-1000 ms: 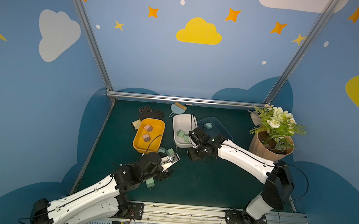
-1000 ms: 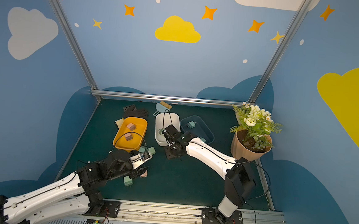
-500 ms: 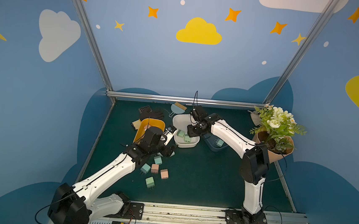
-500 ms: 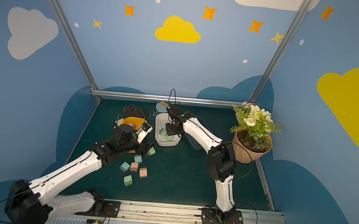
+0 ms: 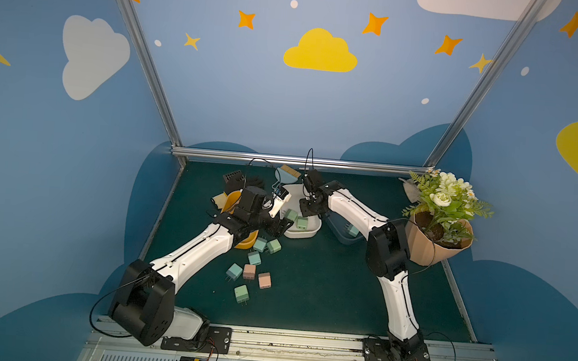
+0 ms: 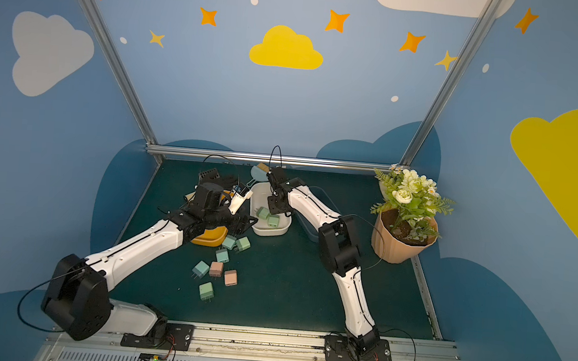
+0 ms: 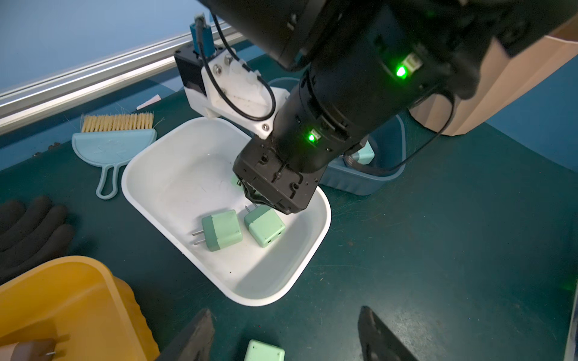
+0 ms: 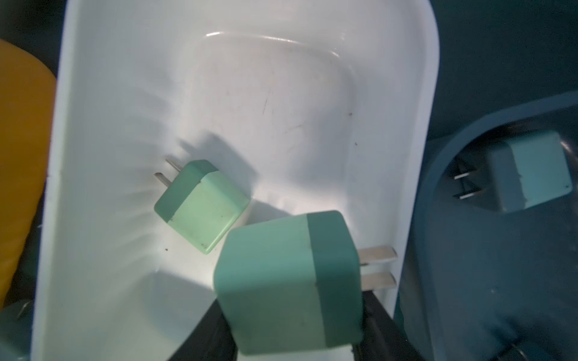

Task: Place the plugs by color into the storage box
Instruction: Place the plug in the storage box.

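So the right gripper (image 7: 266, 200) hangs over the white bin (image 7: 175, 175) near the back edge of the table (image 5: 325, 279), pinching a green plug (image 8: 281, 281) with its prongs sticking out sideways. Two more green plugs lie on that bin's floor. Next door, a blue plug (image 8: 528, 172) sits in the blue bin (image 8: 469, 281). The left gripper (image 7: 285, 311) is spread wide and holding nothing, just beside the yellow bin (image 7: 62, 297). The loose plugs (image 5: 254, 257) are scattered mid-table, a bit toward the left edge.

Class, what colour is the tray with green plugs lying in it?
White. The tray shows best in the left wrist view.
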`<state>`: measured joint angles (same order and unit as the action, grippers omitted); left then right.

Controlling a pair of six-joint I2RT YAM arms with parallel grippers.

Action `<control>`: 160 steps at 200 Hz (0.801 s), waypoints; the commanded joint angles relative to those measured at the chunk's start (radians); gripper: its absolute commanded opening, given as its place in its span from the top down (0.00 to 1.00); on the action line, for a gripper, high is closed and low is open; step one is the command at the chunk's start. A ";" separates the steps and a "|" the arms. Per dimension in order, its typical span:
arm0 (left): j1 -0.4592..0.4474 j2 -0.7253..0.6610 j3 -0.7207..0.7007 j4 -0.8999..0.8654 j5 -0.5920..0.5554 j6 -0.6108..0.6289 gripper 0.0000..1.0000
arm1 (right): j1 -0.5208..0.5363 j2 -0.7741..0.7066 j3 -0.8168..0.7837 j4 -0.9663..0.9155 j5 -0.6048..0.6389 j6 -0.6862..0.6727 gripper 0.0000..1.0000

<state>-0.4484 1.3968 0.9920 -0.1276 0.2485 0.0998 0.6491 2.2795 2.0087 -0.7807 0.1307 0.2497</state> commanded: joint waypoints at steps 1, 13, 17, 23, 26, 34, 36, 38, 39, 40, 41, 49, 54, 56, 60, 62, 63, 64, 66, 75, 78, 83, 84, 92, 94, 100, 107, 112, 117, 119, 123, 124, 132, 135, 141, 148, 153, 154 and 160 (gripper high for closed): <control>0.011 -0.024 -0.012 0.034 0.032 -0.010 0.25 | 0.002 0.001 0.033 0.022 0.003 0.000 0.49; 0.017 -0.029 -0.014 0.038 0.036 -0.016 0.24 | 0.003 -0.007 0.032 0.026 0.000 0.000 0.46; 0.020 -0.033 -0.015 0.040 0.040 -0.019 0.24 | 0.003 -0.009 0.033 0.029 0.000 0.001 0.46; 0.022 -0.036 -0.016 0.042 0.046 -0.021 0.24 | 0.003 -0.013 0.033 0.032 -0.002 0.002 0.45; 0.022 -0.038 -0.017 0.043 0.048 -0.023 0.24 | 0.003 -0.016 0.033 0.033 -0.005 0.002 0.44; 0.024 -0.043 -0.019 0.045 0.052 -0.024 0.24 | 0.004 -0.022 0.033 0.039 -0.016 0.001 0.44; 0.024 -0.044 -0.019 0.045 0.053 -0.025 0.24 | 0.003 -0.024 0.033 0.042 -0.020 0.002 0.44; 0.026 -0.045 -0.020 0.045 0.052 -0.024 0.24 | 0.003 -0.024 0.033 0.042 -0.021 0.001 0.44; 0.026 -0.046 -0.020 0.046 0.052 -0.024 0.24 | 0.003 -0.025 0.033 0.043 -0.023 0.001 0.44; 0.027 -0.047 -0.020 0.045 0.052 -0.025 0.24 | 0.003 -0.026 0.033 0.043 -0.025 0.001 0.44; 0.027 -0.048 -0.021 0.045 0.052 -0.025 0.24 | 0.003 -0.026 0.033 0.045 -0.026 0.000 0.44; 0.027 -0.053 -0.023 0.044 0.052 -0.025 0.24 | 0.004 -0.031 0.032 0.049 -0.033 0.000 0.43; 0.030 -0.056 -0.024 0.043 0.053 -0.023 0.23 | 0.006 -0.035 0.030 0.052 -0.036 -0.004 0.43; 0.030 -0.057 -0.024 0.042 0.052 -0.022 0.23 | 0.007 -0.037 0.031 0.052 -0.034 -0.004 0.43; 0.032 -0.060 -0.023 0.041 0.052 -0.020 0.23 | 0.008 -0.039 0.032 0.052 -0.032 -0.006 0.43; 0.032 -0.063 -0.024 0.040 0.051 -0.018 0.23 | 0.009 -0.040 0.032 0.052 -0.031 -0.008 0.43; 0.033 -0.064 -0.024 0.038 0.051 -0.016 0.23 | 0.010 -0.040 0.032 0.052 -0.030 -0.007 0.43; 0.034 -0.065 -0.024 0.038 0.051 -0.015 0.23 | 0.010 -0.041 0.031 0.052 -0.030 -0.007 0.43; 0.034 -0.067 -0.024 0.038 0.050 -0.012 0.23 | 0.010 -0.042 0.031 0.052 -0.028 -0.008 0.43; 0.037 -0.076 -0.026 0.037 0.042 -0.005 0.23 | 0.013 -0.047 0.030 0.052 -0.026 -0.012 0.43; 0.039 -0.078 -0.027 0.038 0.040 -0.004 0.23 | 0.014 -0.050 0.030 0.052 -0.026 -0.011 0.43; 0.041 -0.083 -0.030 0.039 0.036 -0.002 0.23 | 0.015 -0.055 0.030 0.052 -0.030 -0.010 0.43; 0.042 -0.083 -0.031 0.040 0.035 -0.002 0.22 | 0.015 -0.056 0.028 0.053 -0.030 -0.010 0.43; 0.045 -0.089 -0.035 0.042 0.029 -0.002 0.23 | 0.018 -0.065 0.027 0.052 -0.038 -0.006 0.43; 0.045 -0.088 -0.036 0.042 0.027 -0.002 0.23 | 0.018 -0.068 0.025 0.052 -0.039 -0.005 0.43; 0.048 -0.092 -0.036 0.040 0.025 -0.002 0.22 | 0.022 -0.079 0.021 0.052 -0.044 -0.004 0.43; 0.052 -0.094 -0.036 0.036 0.024 -0.002 0.22 | 0.027 -0.093 0.014 0.052 -0.044 -0.004 0.44; 0.053 -0.096 -0.036 0.033 0.023 -0.002 0.22 | 0.032 -0.104 0.008 0.052 -0.042 -0.002 0.44; 0.052 -0.099 -0.037 0.031 0.021 -0.001 0.23 | 0.038 -0.118 -0.004 0.053 -0.041 0.000 0.44; 0.054 -0.099 -0.037 0.030 0.021 -0.001 0.22 | 0.041 -0.124 -0.007 0.053 -0.039 -0.001 0.44; 0.055 -0.103 -0.036 0.029 0.021 -0.004 0.23 | 0.046 -0.139 -0.020 0.056 -0.039 0.002 0.44; 0.055 -0.104 -0.037 0.028 0.021 -0.004 0.23 | 0.048 -0.142 -0.024 0.058 -0.039 0.003 0.44; 0.056 -0.111 -0.038 0.022 0.021 -0.008 0.23 | 0.061 -0.173 -0.055 0.074 -0.037 0.003 0.44; 0.057 -0.114 -0.037 0.016 0.021 -0.009 0.23 | 0.066 -0.184 -0.073 0.081 -0.037 0.004 0.44; 0.057 -0.123 -0.035 0.006 0.027 -0.012 0.23 | 0.078 -0.209 -0.105 0.099 -0.035 0.009 0.44; 0.057 -0.136 -0.033 -0.002 0.032 -0.015 0.23 | 0.091 -0.238 -0.140 0.114 -0.030 0.018 0.44; 0.057 -0.145 -0.036 -0.003 0.037 -0.016 0.23 | 0.100 -0.259 -0.164 0.127 -0.028 0.023 0.44; 0.057 -0.148 -0.036 -0.003 0.038 -0.017 0.22 | 0.102 -0.264 -0.169 0.128 -0.027 0.025 0.44; 0.058 -0.162 -0.044 -0.001 0.042 -0.017 0.23 | 0.115 -0.289 -0.196 0.142 -0.027 0.032 0.44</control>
<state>-0.3943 1.2957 0.9646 -0.1101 0.2726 0.0845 0.7177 2.1078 1.8866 -0.6983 0.1043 0.2543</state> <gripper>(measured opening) 0.775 0.558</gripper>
